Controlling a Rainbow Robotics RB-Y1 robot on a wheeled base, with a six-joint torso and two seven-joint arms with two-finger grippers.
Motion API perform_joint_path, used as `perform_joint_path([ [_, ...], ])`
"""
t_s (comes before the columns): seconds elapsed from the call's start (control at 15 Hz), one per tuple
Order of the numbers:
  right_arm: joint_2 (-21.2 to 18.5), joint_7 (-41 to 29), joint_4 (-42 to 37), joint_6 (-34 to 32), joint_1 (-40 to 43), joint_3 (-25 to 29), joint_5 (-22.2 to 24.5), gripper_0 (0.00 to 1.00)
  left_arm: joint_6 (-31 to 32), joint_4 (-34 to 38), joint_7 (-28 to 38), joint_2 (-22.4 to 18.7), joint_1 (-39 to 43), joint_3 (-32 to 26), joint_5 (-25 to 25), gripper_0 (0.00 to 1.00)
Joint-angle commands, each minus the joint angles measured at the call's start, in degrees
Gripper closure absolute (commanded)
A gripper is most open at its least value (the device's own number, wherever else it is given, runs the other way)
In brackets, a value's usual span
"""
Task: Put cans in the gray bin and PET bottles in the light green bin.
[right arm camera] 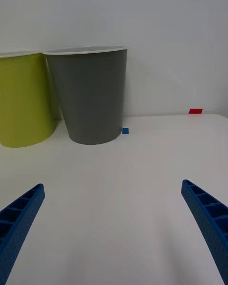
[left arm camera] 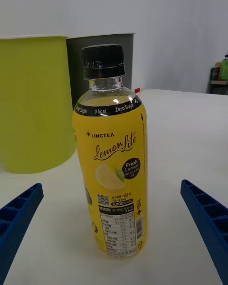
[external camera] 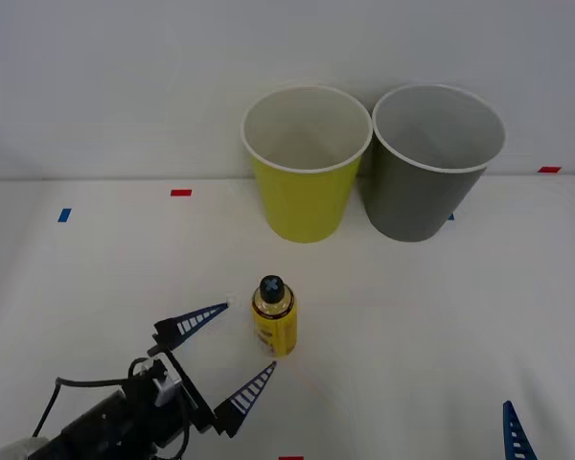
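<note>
One Lemon Lite PET bottle [external camera: 274,316], standing upright on the white table [external camera: 441,316] before the light green bin [external camera: 305,163], is being approached by the left gripper [external camera: 240,347], jaws spread wide and empty; closure around it is being judged next, while the right gripper [right arm camera: 114,218] is being held open, idle.

Lab-type test setup, plain white table [external camera: 441,326] w/ tape marks [external camera: 180,193], blank wall [external camera: 125,77]

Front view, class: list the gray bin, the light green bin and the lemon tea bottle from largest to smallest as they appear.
1. Gray bin and light green bin: look alike in size, so unranked.
2. Lemon tea bottle: smallest.
</note>
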State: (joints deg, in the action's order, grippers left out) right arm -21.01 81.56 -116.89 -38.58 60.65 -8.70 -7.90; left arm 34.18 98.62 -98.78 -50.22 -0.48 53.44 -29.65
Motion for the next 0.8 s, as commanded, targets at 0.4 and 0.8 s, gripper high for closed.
perform_joint_path([
  [0.4, 0.0, 0.0, 0.0, 0.0, 0.0, 0.0, 0.0, 0.00, -6.7, 0.0, 0.0, 5.1, -5.0, 0.0, 0.2, 0.00],
  [0.8, 0.0, 0.0, 0.0, 0.0, 0.0, 0.0, 0.0, 0.00, -9.7, 0.0, 0.3, 7.5, -7.1, 0.0, -0.3, 0.00],
])
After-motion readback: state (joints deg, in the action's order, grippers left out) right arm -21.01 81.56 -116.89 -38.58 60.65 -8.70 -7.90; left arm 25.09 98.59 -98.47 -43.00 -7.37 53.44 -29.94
